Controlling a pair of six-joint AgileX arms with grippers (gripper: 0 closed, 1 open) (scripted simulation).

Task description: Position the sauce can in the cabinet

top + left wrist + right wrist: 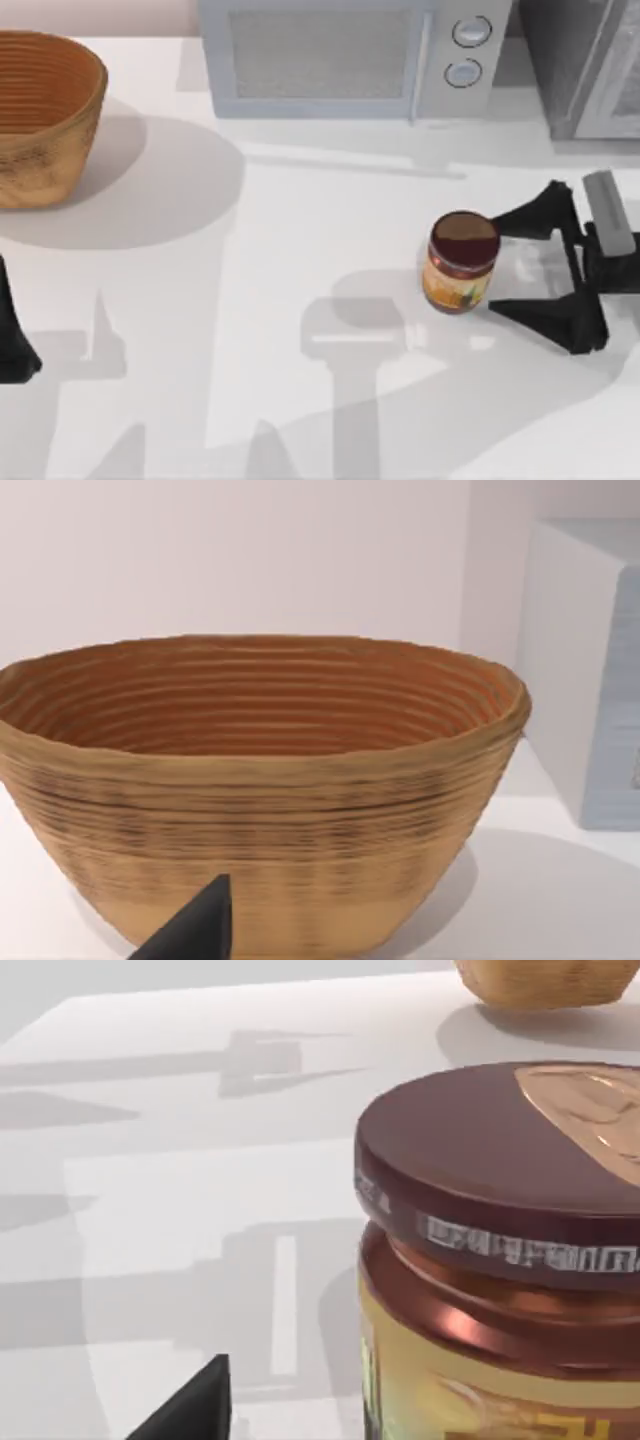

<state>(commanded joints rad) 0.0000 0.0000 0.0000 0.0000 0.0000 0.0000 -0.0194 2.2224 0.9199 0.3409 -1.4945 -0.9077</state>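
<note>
Right now our right gripper (507, 263) is spread wide at the table's right side, its two dark fingers (545, 212) reaching toward the sauce can (461, 262) — one finger tip lies just beside the can's lid on the far side, the other just beside the label on the near side, and we cannot tell whether either one touches it. The can stands upright on the white table (300, 220), directly ahead of the gripper's open jaws, not yet enclosed between them. From the right wrist view the can (500, 1260) looms close, its dark maroon lid above a yellow-orange label, with one dark fingertip (190, 1410) low in the frame beside it. The cabinet (585, 65) — dark speckled grey with a paler framed panel — sits beyond the right gripper at the table's far right corner, well apart from the can. A pale microwave (350, 55) with two round knobs stands to the cabinet's left, farther from the gripper. Our left arm (15, 340) is parked at the table's left edge; we cannot tell how its gripper (195, 930) is set, as a single dark fingertip shows in the left wrist view, pointing at the woven basket (260, 790), which stands ahead of it at the far left of the table.
</note>
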